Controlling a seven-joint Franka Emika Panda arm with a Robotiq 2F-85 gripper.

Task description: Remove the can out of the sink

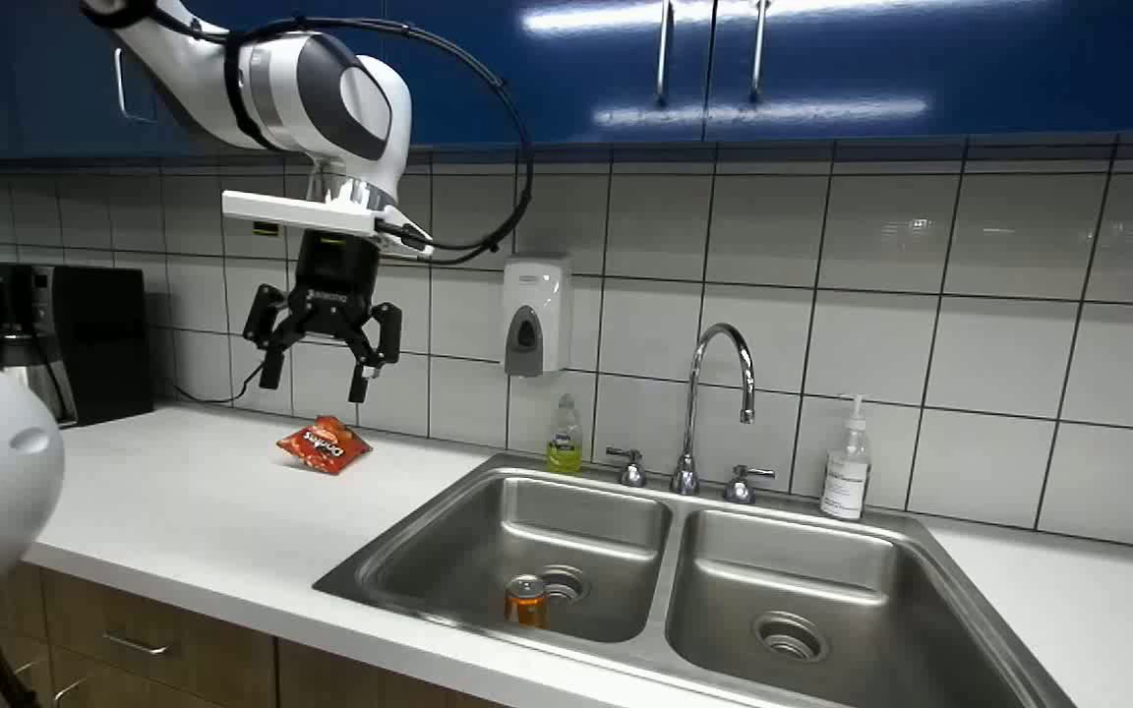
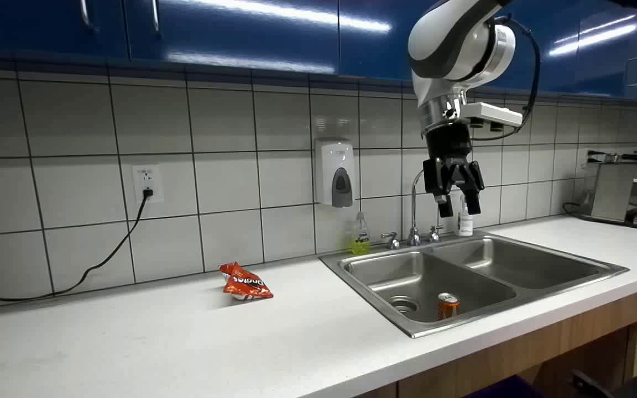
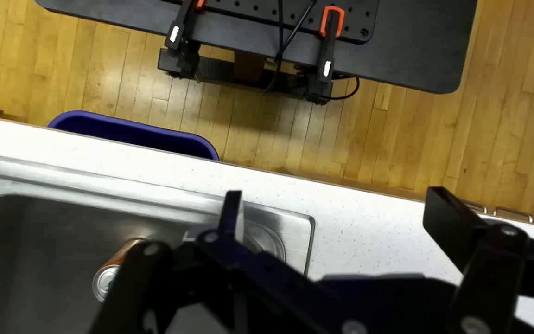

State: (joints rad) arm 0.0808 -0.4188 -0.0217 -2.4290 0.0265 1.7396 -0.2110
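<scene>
An orange can with a silver top stands in one basin of the steel double sink, beside the drain. It also shows in an exterior view near the front wall of the basin. In the wrist view the can is at the lower left, partly hidden by a gripper linkage. My gripper is open and empty, high above the counter and well apart from the can. It points down in both exterior views. In the wrist view the fingers are wide apart over the counter beside the sink corner.
A red chip bag lies on the white counter. A tall faucet, a yellow soap bottle and a pump bottle stand behind the sink. A dispenser hangs on the tiled wall. Blue cabinets are overhead.
</scene>
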